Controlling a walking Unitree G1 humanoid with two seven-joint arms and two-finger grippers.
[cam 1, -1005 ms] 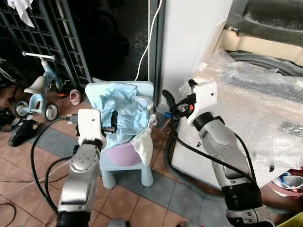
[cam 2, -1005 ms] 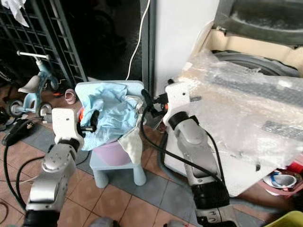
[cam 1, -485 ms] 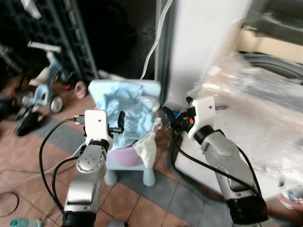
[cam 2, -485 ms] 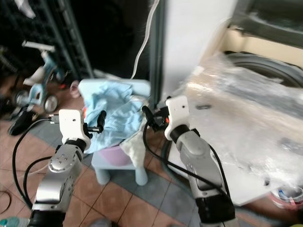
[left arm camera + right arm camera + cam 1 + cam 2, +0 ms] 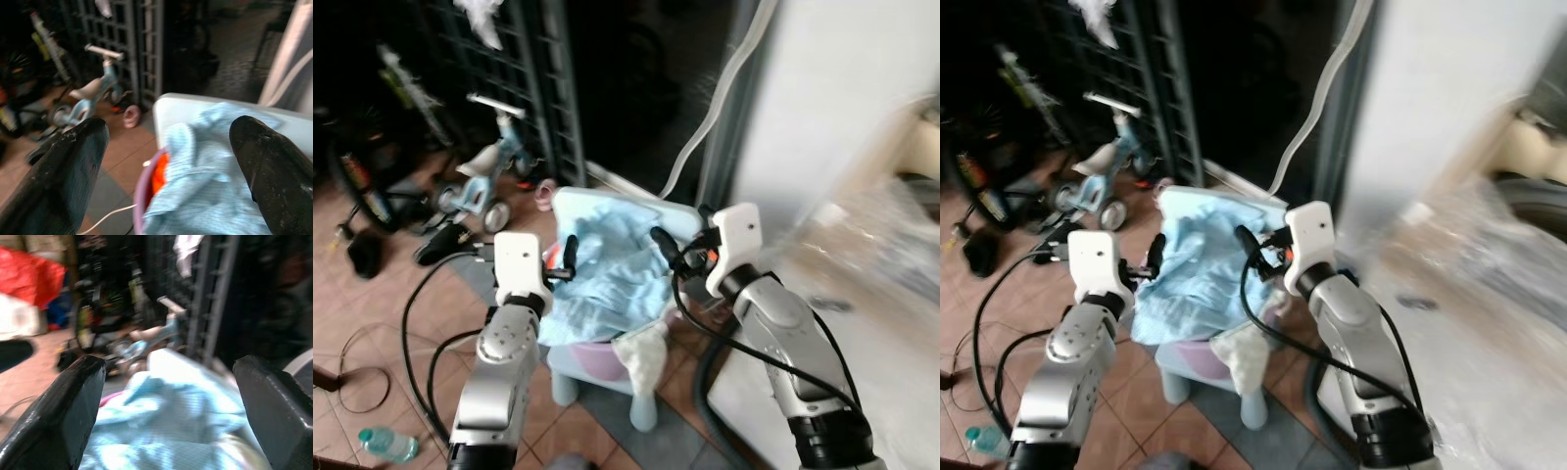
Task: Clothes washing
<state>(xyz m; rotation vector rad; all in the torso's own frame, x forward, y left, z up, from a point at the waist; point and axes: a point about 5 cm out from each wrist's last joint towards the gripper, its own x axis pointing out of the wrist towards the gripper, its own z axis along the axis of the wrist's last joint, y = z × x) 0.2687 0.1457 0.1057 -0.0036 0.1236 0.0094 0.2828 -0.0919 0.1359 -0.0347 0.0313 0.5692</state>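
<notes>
Indoors, both hands, left (image 5: 570, 257) and right (image 5: 664, 245), hover wide open, holding nothing, over blue laundry (image 5: 612, 269) above terracotta floor tiles (image 5: 372, 313).

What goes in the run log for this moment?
left gripper: open, at clothes | right gripper: open, over clothes | light blue clothes: piled in purple basin

The washing machine (image 5: 862, 323), to the right of the right pincer (image 5: 668, 253), is smeared by motion blur, and its outline and plastic wrap cannot be made out; it is cut off by the picture's right edge. The lilac basin (image 5: 592, 354) below both pincers is largely covered by the light blue clothes (image 5: 607, 274), but an orange item shows in it beside them. The small blue chair (image 5: 636, 401) is mostly hidden under them. In the right wrist view the background beyond the clothes is blurred, and a red shape (image 5: 34, 274) there cannot be identified.
</notes>
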